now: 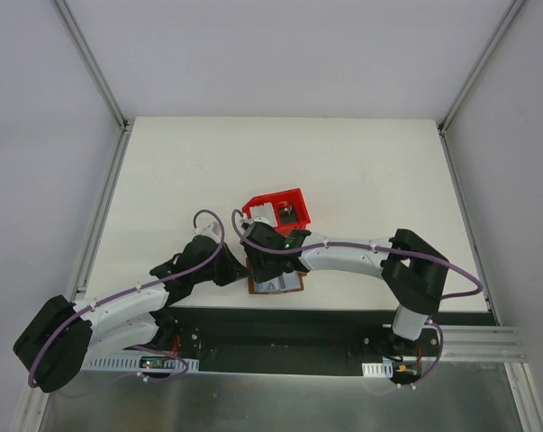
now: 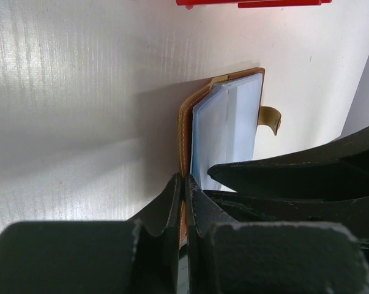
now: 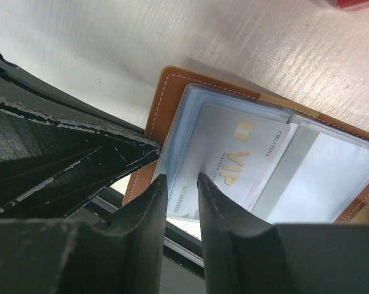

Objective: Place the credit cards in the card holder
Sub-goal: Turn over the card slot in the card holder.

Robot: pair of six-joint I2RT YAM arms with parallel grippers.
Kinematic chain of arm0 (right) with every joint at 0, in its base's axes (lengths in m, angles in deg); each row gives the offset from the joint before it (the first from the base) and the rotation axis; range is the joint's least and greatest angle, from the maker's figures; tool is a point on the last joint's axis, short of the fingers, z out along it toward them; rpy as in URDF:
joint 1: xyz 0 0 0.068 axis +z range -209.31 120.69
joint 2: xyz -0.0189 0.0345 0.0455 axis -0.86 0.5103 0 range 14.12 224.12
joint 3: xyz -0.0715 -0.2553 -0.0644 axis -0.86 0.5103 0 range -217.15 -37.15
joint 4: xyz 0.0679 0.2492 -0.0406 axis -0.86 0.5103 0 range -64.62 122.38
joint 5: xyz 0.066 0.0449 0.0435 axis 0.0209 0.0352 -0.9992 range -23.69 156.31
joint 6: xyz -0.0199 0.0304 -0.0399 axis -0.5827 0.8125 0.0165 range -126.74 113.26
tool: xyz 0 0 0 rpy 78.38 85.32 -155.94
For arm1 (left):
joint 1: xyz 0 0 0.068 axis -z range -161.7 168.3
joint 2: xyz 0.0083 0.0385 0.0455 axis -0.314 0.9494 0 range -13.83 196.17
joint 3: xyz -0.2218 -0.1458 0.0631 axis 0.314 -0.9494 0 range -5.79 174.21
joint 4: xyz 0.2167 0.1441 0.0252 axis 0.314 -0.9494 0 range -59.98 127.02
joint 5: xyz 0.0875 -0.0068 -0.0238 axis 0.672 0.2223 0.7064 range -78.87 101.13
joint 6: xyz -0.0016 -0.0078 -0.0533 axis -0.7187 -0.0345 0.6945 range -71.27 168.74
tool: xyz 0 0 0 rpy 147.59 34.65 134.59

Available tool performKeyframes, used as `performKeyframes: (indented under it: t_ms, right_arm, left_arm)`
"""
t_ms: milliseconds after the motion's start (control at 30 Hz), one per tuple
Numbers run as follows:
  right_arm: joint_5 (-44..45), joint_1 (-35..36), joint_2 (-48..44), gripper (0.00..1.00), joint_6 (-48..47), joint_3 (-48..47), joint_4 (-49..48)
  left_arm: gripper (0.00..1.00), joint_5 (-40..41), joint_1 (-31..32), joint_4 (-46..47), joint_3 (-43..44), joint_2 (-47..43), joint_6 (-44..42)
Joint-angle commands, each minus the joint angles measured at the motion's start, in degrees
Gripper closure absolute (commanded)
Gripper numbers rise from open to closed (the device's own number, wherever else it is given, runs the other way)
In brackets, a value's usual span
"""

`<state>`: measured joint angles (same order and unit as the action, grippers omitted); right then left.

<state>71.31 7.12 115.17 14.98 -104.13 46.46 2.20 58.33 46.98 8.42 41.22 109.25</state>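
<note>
The brown card holder (image 1: 280,285) lies open at the table's near edge. My left gripper (image 2: 185,180) is shut on the raised edge of its brown cover (image 2: 185,122); in the top view it (image 1: 239,273) is at the holder's left side. The holder's clear pale-blue sleeves (image 2: 227,122) face up. A whitish credit card (image 3: 245,156) with gold "VIP" lettering lies in a sleeve of the holder (image 3: 166,92). My right gripper (image 3: 181,179) hovers over that sleeve's near end, jaws a narrow gap apart with nothing seen between them; it also shows in the top view (image 1: 269,268).
A red plastic bin (image 1: 300,200) stands just behind the holder, with a white and a dark item inside; its edge shows in the left wrist view (image 2: 251,2). The two grippers are very close together. The table's front edge and black base rail run right under the holder.
</note>
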Motion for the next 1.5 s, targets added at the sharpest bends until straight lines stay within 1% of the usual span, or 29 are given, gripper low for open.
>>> performKeyframes:
  t_ms: [0, 233, 333, 633, 900, 1000, 1233, 1400, 1467]
  right_arm:
    - [0.8, 0.0, -2.4, 0.68, -0.8, -0.2, 1.2]
    - [0.5, -0.1, -7.1, 0.61, 1.0, 3.4, -4.0]
    - [2.4, -0.5, -7.7, 0.61, 1.9, 4.3, -3.8]
    - [-0.1, -0.9, -4.6, 0.61, 2.4, 3.7, -3.8]
    - [-0.9, -0.9, -1.0, 0.57, 1.3, 1.2, -2.5]
    - [-1.7, -0.9, -1.4, 0.55, 1.8, 2.0, -4.3]
    - [-1.0, -0.9, -2.1, 0.51, 1.8, 2.1, -4.0]
    - [-1.4, -0.7, -0.6, 0.48, 1.8, 1.6, -3.8]
    - [-0.9, -0.5, 0.7, 0.46, 1.8, 0.2, -1.8]
  left_arm:
    - [1.0, 0.1, -0.3, -0.6, -0.3, -1.2, 0.1]
    - [1.0, 0.3, -0.3, -0.5, -0.8, -1.3, 0.3]
    - [1.0, 0.4, -0.3, -0.5, -0.9, -1.3, 0.4]
    - [1.0, 0.4, -0.3, -0.5, -0.9, -1.5, 0.4]
    - [1.0, 0.1, -0.3, -0.6, -0.9, -0.9, 0.3]
    - [1.0, 0.3, -0.3, -0.5, -0.9, -1.0, 0.2]
    - [1.0, 0.4, -0.3, -0.6, -1.2, -1.3, 0.4]
    - [1.0, 0.3, -0.3, -0.5, -0.9, -1.3, 0.3]
    - [1.0, 0.1, -0.3, -0.5, -0.9, -1.3, 0.3]
